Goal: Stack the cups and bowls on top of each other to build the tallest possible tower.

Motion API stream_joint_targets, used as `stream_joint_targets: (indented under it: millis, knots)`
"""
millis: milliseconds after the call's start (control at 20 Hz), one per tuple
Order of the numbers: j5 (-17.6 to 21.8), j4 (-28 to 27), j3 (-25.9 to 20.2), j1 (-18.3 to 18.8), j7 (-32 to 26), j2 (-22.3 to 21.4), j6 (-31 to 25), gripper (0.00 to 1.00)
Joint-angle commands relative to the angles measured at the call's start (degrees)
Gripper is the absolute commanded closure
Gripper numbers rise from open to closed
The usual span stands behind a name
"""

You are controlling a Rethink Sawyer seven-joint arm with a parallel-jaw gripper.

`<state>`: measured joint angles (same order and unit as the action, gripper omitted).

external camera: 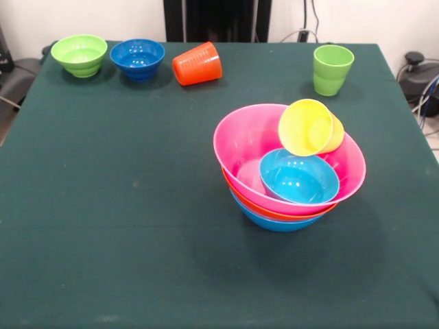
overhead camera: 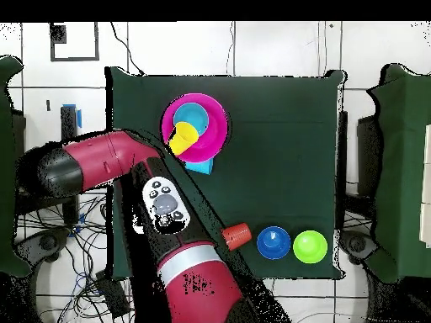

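Observation:
The tower stands right of the table's middle: a wide pink bowl point(external camera: 233, 137) nested in an orange bowl point(external camera: 274, 211) and a blue bowl point(external camera: 274, 223). A small cyan bowl point(external camera: 298, 179) sits inside the pink one. A yellow cup point(external camera: 309, 128) lies tilted on its side on the pink rim and the cyan bowl, mouth toward the camera. The tower also shows in the overhead view point(overhead camera: 215, 126) with the yellow cup point(overhead camera: 182, 138). The orange ribbed cup point(external camera: 197, 64) lies on its side at the far edge. The light green cup point(external camera: 332, 68) stands upright at the far right. No gripper shows.
A small dark blue bowl point(external camera: 138, 58) and a small light green bowl point(external camera: 80, 55) stand at the far left. The red and black arm point(overhead camera: 109, 160) is folded back over the table's left side in the overhead view, close to the tower, and hides the light green cup there.

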<state>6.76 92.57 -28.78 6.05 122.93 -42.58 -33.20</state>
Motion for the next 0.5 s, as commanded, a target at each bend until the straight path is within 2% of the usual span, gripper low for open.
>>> stream_joint_targets:
  millis: [50,250,500]
  knots:
    - [0.1,-7.7,6.6,-6.1,8.5,1.9,-19.1,0.0]
    - [-1.2,-9.4,6.6,-6.6,8.5,2.8,-19.8,0.0]
    - [-2.6,-8.5,6.6,-6.7,8.1,2.8,-18.6,0.0]
